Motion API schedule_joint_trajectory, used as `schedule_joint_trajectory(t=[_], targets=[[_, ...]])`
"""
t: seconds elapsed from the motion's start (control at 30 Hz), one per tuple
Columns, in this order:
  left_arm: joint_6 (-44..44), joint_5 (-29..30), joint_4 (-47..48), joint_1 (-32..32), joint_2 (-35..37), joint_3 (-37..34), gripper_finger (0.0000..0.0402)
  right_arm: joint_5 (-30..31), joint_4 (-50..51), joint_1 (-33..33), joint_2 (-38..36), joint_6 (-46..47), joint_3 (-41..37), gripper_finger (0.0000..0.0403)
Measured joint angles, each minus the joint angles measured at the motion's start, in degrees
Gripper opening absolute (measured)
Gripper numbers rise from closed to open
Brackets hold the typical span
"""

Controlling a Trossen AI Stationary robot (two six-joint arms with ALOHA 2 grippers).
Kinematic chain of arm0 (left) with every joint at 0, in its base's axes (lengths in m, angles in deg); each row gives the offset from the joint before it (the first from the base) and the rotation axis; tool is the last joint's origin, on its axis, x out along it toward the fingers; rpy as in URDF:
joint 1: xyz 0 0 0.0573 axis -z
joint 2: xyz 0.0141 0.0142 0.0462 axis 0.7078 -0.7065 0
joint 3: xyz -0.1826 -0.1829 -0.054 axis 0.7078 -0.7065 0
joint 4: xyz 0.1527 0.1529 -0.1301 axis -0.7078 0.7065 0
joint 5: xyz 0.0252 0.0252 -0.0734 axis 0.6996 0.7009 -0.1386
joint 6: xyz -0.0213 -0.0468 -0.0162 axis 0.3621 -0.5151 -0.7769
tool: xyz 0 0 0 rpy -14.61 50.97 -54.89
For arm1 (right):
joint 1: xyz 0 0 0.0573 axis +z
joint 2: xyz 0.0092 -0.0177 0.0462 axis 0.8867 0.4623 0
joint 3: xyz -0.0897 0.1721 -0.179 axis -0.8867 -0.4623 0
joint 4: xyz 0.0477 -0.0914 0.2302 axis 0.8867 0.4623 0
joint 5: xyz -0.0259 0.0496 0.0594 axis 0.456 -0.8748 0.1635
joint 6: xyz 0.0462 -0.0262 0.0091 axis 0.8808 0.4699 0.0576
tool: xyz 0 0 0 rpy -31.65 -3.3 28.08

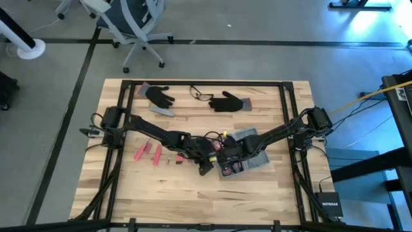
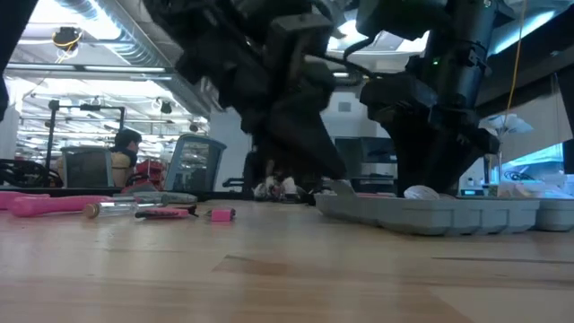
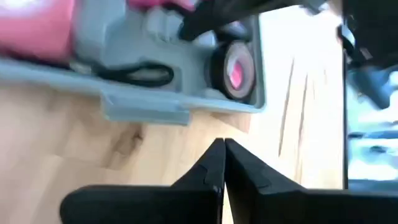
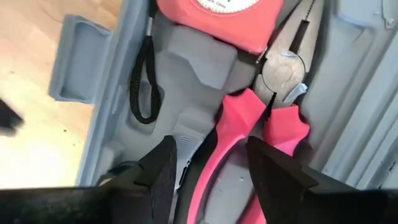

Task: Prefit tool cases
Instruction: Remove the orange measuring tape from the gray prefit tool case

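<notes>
A: Right end effector (image 4: 208,171): what are its fingers doing?

B: They stand apart, hovering over the open tool case (image 4: 186,93) with nothing between them. One finger is over the grey moulded slot, the other over the pink-handled pliers (image 4: 249,134) seated in the case. A red tape measure (image 4: 217,18) with a black wrist loop sits just beyond.

A: And the left end effector (image 3: 222,165)?

B: Fingers pressed together, empty, over bare wood just beside the case's outer edge, near its latch tab (image 3: 146,113).

A: Where does the case lie?

B: Right of centre on the worktop (image 1: 193,200), opened flat. In the high view its long axis runs diagonally, with one end toward the far right and the other toward the near middle, though both arms cover much of it.

A: Room around it?

B: Open wood toward the near edge and the near right corner. To the left, loose red-handled tools (image 1: 148,153) lie apart from it. Two black gloves (image 1: 159,96) and safety glasses (image 1: 201,95) sit near the far edge, well clear.
</notes>
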Motion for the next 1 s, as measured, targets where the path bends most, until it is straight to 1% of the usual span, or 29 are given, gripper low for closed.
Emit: schedule_joint_trajectory(t=[0.1, 0.13, 0.17, 0.23, 0.33, 0.4, 0.53, 0.7, 0.9, 1.0], targets=[[5.5, 5.9, 7.5, -1.5, 3.0, -0.2, 0.0, 0.5, 0.1, -0.1, -0.8, 1.3, 0.0, 0.0183], [7.7, 8.0, 8.5, -1.8, 4.1, -0.2, 0.0, 0.9, -0.2, -0.2, -1.0, 2.4, 0.1, 0.0183], [10.2, 9.3, 9.2, -2.1, 5.0, -0.1, 0.0, 1.2, -0.5, -0.4, -1.3, 3.0, 0.2, 0.0183], [14.7, 10.3, 10.2, -2.6, 5.6, 0.0, 0.0, 0.2, -0.7, -0.9, -1.5, 4.6, 0.2, 0.0183], [17.5, 10.5, 11.5, -3.8, 4.5, 0.0, 0.0, -0.8, -0.3, -0.9, -1.4, 7.1, 0.1, 0.0183], [18.1, 9.4, 11.8, -4.3, 3.1, 0.0, 0.0, -0.8, 0.2, -0.8, -1.4, 8.9, 0.0, 0.0183], [20.1, 8.1, 11.7, -4.3, 0.5, 0.0, 0.0, 0.7, 1.9, -0.6, -1.3, 12.4, -0.2, 0.018], [20.7, 7.5, 10.8, -4.4, -1.1, 0.0, 0.0, 0.8, 0.7, -0.6, -0.1, 15.6, -0.3, 0.0155], [21.9, 7.3, 8.5, -4.5, -1.2, 0.0, 0.0, 1.7, -1.1, -0.6, 2.8, 18.8, 0.1, 0.0123], [22.0, 7.4, 6.7, -4.5, -1.2, 0.0, 0.0, 3.6, -3.5, -0.7, 3.8, 19.2, 0.1, 0.0113]])
